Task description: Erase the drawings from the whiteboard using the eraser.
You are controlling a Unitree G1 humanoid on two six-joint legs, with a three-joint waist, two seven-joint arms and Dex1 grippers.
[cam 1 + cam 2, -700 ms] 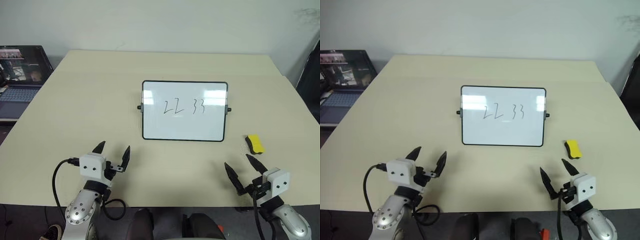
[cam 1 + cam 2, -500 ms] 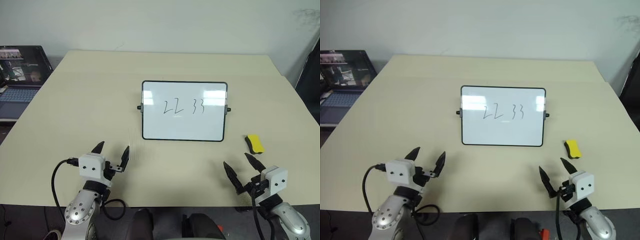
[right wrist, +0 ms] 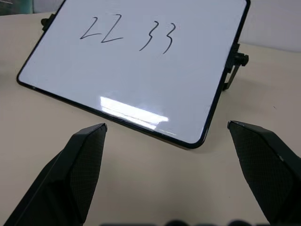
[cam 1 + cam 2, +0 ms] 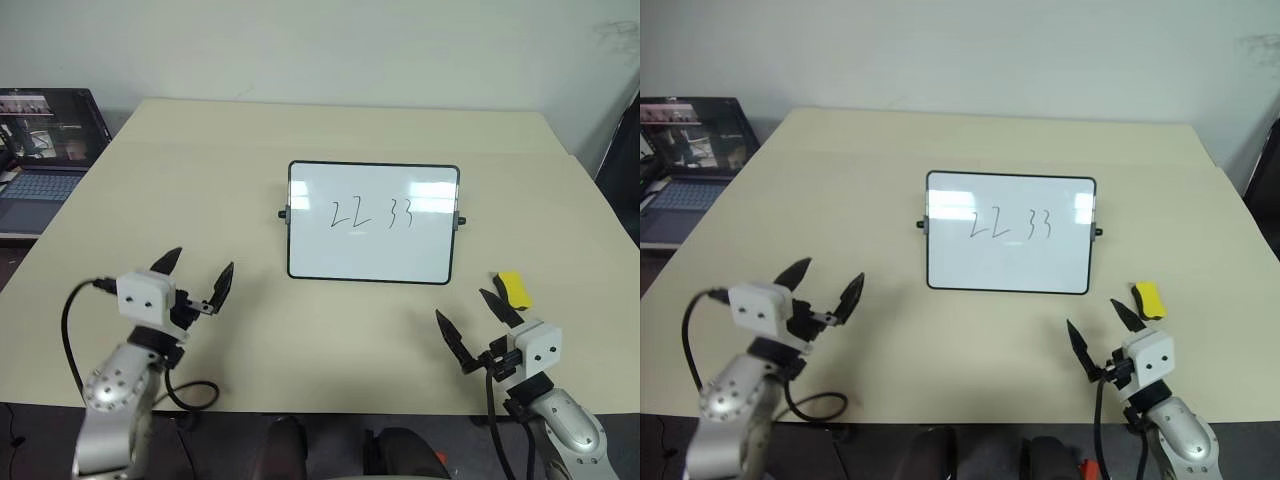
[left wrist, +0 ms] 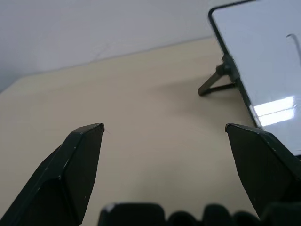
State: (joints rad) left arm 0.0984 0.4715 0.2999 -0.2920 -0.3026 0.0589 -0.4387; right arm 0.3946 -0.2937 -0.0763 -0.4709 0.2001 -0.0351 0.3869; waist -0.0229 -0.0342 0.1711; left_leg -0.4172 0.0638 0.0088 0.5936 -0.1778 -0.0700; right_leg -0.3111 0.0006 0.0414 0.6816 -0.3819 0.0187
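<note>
- The whiteboard (image 4: 373, 222) is propped on small side stands in the middle of the beige table (image 4: 200, 180), its face tilted back.
- The drawings (image 4: 371, 213), thin black marks reading "22 33", are seen in the upper half of the board, unerased.
- The eraser (image 4: 512, 288), a yellow block with a black base, is laid flat on the table near the board's lower right corner, apart from the frame.
- The left gripper (image 4: 197, 280) is held above the near left part of the table, its two black fingers spread wide with nothing between them.
- The right gripper (image 4: 472, 318) is held low over the near right edge, just short of the eraser; its fingers are spread wide and nothing is gripped.
- An open laptop (image 4: 40, 150) is seen beyond the table's far left edge.
</note>
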